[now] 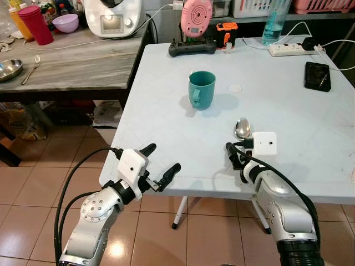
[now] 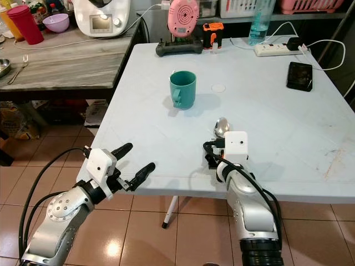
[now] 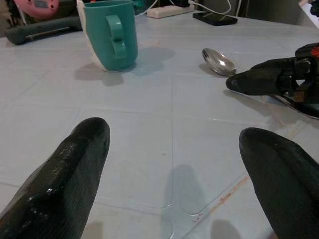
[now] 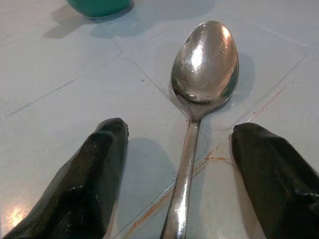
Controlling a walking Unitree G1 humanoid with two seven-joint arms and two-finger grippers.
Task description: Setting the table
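Black-fingered right gripper [image 4: 179, 174]: spread wide, low over the near part of the white counter [image 1: 288, 111], one finger on each side of the spoon's handle, neither finger touching it. From the head views its fingers are mostly hidden behind the white wrist block.

Steel spoon [image 4: 202, 94]: lies flat on the counter, bowl up and pointing away from the robot toward the mug; the handle's near end is cut off at the wrist picture's edge and covered by the gripper in the head views. Faint reddish streaks mark the counter beside the handle.

Left gripper [image 1: 162, 164]: fingers parted and holding nothing, hovering at the counter's near left edge, aimed across the surface toward the mug and spoon. Well apart from the right gripper.

Teal mug [image 1: 201, 89]: upright near the counter's middle, handle facing the robot, beyond the spoon and not touching it. Contents cannot be seen.

Far end of the counter: dark controller [image 1: 192, 48], pink round device [image 1: 196, 16] standing behind it, small orange-and-black item [image 1: 226, 32], clear blue bottle [image 1: 274, 25] cut off at the top, white power strip [image 1: 290, 49] with cables, black phone [image 1: 317, 76] near the right edge.

Grey wooden side counter [image 1: 72, 64], left of the white one: red tumbler [image 1: 36, 25], purple bowl [image 1: 65, 22], white kitchen appliance [image 1: 113, 16] partly cut off, fork [image 1: 31, 67], metal dish [image 1: 9, 69] cut by the frame.
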